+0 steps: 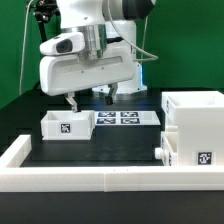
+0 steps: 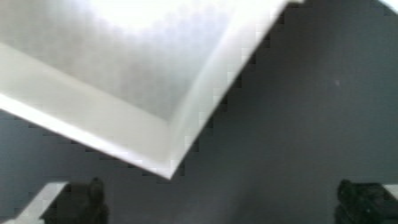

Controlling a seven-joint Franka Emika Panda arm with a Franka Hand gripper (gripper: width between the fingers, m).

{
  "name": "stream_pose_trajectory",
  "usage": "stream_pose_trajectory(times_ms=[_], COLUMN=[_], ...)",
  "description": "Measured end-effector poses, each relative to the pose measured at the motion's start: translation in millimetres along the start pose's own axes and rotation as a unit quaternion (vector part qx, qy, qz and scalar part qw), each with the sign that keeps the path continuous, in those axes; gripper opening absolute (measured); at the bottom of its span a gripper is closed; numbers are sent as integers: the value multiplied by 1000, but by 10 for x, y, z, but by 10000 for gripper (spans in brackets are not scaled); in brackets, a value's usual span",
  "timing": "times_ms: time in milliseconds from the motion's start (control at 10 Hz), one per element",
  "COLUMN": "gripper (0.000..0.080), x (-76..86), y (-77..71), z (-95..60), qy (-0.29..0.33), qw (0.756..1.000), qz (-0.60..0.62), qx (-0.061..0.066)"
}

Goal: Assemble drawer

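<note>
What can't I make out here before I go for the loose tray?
Wrist view: loose tray blurred and cut by the frame; no tag or knob shows.
Exterior view: case cut off at that view's right edge.
Exterior view: second tray mostly hidden inside the case.
Exterior view: loose tray's tag too small to read.

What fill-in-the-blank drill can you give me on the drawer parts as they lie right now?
1. The loose tray lies to the exterior view's ____ of the marker board.
2. The hand is ____, with nothing between its fingers.
3. The tall case stands on the exterior view's ____ side.
Missing words: left; open; right.
</note>
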State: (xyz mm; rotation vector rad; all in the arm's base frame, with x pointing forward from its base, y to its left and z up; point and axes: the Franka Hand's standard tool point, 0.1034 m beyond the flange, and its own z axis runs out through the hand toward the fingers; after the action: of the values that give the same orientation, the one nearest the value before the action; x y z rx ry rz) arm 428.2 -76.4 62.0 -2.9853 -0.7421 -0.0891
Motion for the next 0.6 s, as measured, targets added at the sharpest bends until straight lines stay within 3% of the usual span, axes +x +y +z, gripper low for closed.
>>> stream_pose_trajectory(times_ms=[400, 600], gripper=[649, 649], x=[-15, -15], y=[6, 1], z=[10, 11], qy=[0, 1], qw=[1000, 995], qz=[12, 100], qx=[2, 3])
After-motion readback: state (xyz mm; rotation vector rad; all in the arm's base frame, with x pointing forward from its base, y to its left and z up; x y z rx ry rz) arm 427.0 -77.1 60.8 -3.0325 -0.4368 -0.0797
